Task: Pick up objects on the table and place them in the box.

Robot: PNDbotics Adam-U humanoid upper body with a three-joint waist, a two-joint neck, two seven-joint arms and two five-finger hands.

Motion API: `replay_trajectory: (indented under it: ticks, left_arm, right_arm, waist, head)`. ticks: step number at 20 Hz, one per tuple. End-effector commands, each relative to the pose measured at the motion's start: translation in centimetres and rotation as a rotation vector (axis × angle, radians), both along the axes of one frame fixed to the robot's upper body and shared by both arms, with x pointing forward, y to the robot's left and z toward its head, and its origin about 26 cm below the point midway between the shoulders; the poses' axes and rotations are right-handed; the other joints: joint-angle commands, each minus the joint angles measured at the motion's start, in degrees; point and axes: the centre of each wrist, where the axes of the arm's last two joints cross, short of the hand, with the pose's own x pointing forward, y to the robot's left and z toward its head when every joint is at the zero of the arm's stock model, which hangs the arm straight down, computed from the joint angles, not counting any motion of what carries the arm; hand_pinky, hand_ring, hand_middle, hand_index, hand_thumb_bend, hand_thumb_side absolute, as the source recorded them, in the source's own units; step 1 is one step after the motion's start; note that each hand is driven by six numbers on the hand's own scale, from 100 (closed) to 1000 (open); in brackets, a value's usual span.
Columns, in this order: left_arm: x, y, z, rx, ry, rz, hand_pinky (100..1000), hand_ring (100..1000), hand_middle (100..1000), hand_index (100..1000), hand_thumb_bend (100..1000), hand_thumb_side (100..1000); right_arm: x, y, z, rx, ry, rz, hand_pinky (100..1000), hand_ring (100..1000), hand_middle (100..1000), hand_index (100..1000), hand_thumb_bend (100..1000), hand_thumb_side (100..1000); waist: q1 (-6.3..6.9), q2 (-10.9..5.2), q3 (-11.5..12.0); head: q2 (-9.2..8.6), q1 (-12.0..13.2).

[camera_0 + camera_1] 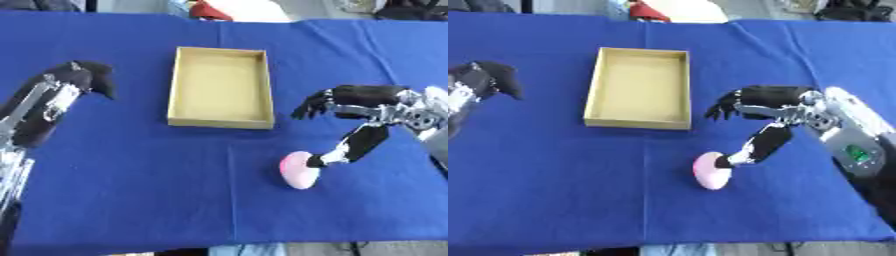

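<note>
From my seat at the controls, I saw the table covered in a blue cloth (131, 200), with the open tan box (220, 88) lying near the middle, its shape roughly square. The inside of the box looked bare, though its near wall hid a strip of the floor from me.

The one object I could find was a small pink rounded thing (297, 172), sitting on the cloth in front of the box and off toward its right corner, apart from it. I could not make out what it was beyond the colour and the egg-like shape.

The right hand (767, 107) came in from the right side and hung over the cloth between the box and the pink object. Its fingers (724, 107) were curled downward toward the box's right edge without touching it, while the thumb (754, 147) stretched down so that its tip met the right side of the pink object. The thumb alone seemed to be in contact, but the view was soft, so I would not swear to it. Nothing was enclosed in that hand.

The left hand (83, 77) showed at the left side, level with the box and well apart from it, fingers bent and holding nothing.
</note>
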Motion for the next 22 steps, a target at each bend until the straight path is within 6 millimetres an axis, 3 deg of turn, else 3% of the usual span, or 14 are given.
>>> replay_trajectory:
  ticks: [1, 22]
  left_arm:
    - [0.0, 0.2, 0.7, 0.023, -0.019, 0.000, 735, 601, 574, 776, 100, 825]
    - [0.0, 0.1, 0.8, 0.023, -0.025, -0.008, 737, 602, 575, 776, 100, 826]
  right_arm:
    - [-0.2, -0.4, 1.3, -0.025, -0.012, 0.011, 728, 764, 773, 913, 523, 712]
    - [0.2, -0.2, -3.2, -0.073, 0.032, 0.028, 730, 770, 780, 819, 451, 717]
  waist:
    - [0.06, -0.96, 0.0]
    - [0.48, -0.50, 0.4]
  head:
    - [0.30, 0.0]
    - [0.30, -0.3]
